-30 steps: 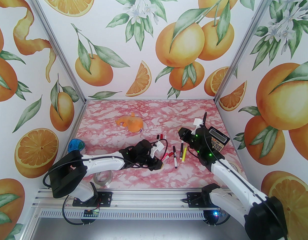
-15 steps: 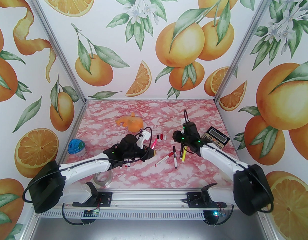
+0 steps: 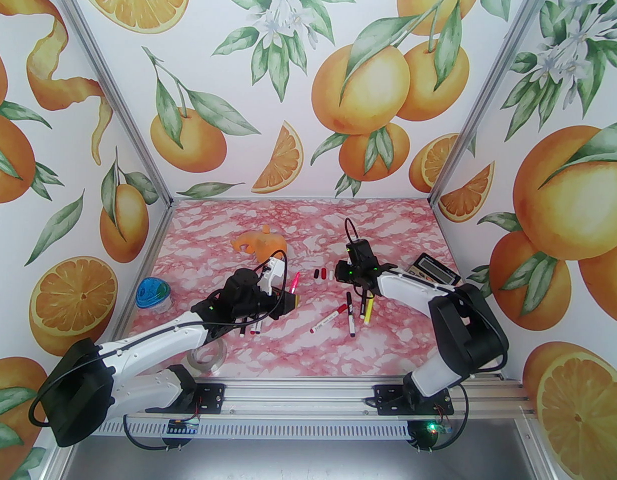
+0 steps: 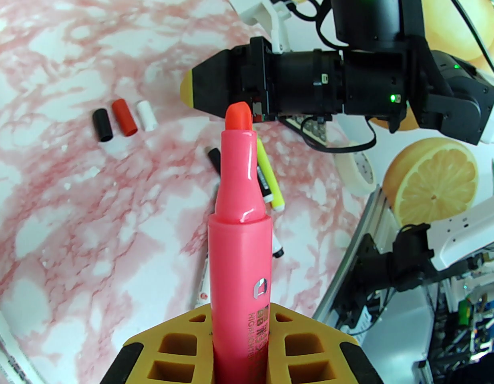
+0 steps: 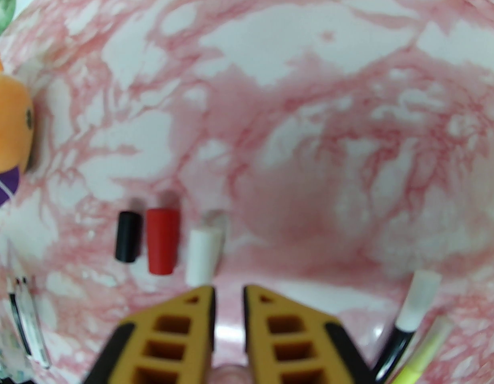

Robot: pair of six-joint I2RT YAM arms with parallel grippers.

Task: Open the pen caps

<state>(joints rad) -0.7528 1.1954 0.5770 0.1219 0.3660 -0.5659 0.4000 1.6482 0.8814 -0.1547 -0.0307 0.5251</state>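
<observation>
Pink pen (image 4: 239, 230) clamped in left gripper (image 4: 239, 314), tip bare; barrel print cut off by fingers (image 4: 179, 334), unreadable — right gripper (image 5: 229, 294) holding the pink pen's cap, blurred; black, red, white caps (image 5: 163, 240) on table (image 5: 311, 134) just beyond.

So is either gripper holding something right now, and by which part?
The left gripper grips the uncapped pink highlighter by its barrel, with the tip end free. The right gripper holds the highlighter's cap between its fingers.
</observation>
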